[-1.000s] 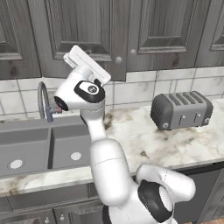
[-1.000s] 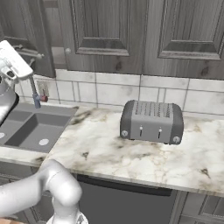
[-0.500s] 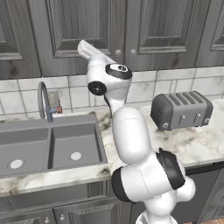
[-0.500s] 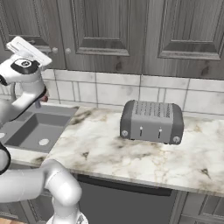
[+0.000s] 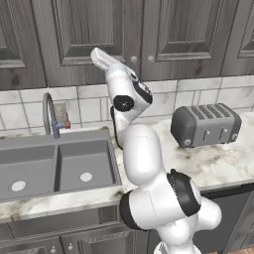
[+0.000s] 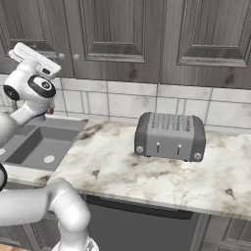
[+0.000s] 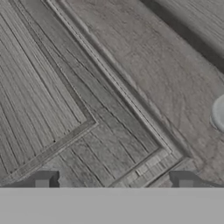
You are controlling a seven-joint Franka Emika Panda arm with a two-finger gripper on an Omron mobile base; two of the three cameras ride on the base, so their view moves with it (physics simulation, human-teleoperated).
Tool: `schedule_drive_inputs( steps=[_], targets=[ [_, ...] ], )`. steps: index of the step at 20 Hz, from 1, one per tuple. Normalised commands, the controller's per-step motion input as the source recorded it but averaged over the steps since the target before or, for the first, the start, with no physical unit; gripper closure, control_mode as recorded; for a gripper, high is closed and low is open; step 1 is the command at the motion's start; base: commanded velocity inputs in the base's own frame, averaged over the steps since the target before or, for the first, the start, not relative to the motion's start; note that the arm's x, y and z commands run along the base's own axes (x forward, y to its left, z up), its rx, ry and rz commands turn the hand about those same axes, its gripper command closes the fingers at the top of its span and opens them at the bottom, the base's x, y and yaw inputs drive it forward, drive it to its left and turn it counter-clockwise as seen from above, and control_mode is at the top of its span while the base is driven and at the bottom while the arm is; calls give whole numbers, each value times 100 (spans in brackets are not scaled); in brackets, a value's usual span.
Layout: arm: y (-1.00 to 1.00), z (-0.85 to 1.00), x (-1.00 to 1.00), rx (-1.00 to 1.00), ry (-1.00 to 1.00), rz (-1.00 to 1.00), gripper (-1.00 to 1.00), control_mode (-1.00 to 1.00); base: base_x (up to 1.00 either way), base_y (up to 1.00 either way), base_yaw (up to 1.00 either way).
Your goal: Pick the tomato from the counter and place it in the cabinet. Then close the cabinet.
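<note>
Dark grey wood-grain wall cabinets with raised-panel doors are recorded along the top of both base views, above a band of pale wall tile.

Gripper: raised high, held close against the cabinet door front. Two dark fingertips are seen at the bottom of the hand view, set wide apart with nothing between them; the jaws are spread open and empty. The hand is seen in the left base view in front of the lower part of the door, and in the right base view at the upper left against the same row of doors.

Cabinet door: shut. Its raised panel and frame moulding are crossed diagonally in the hand view, and a small round pale knob is noted at the right edge of that view. Two knobs are noted side by side at the door seam in the right base view.

Counter: white marble with brown-grey veining, thick pale edge, below the arm.

Toaster: grey, four-slot, placed on the counter near the tiled wall, well apart from the gripper.

Sink: grey double basin, set into the counter left of the arm, with an arched faucet behind it.

Tomato: its position cannot be told from these views
</note>
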Motion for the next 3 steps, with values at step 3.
schedule_drive_inputs(
  steps=[3],
  targets=[
    [0,3,12,-8,11,32,-100,-100,0,0,0]
  ],
)
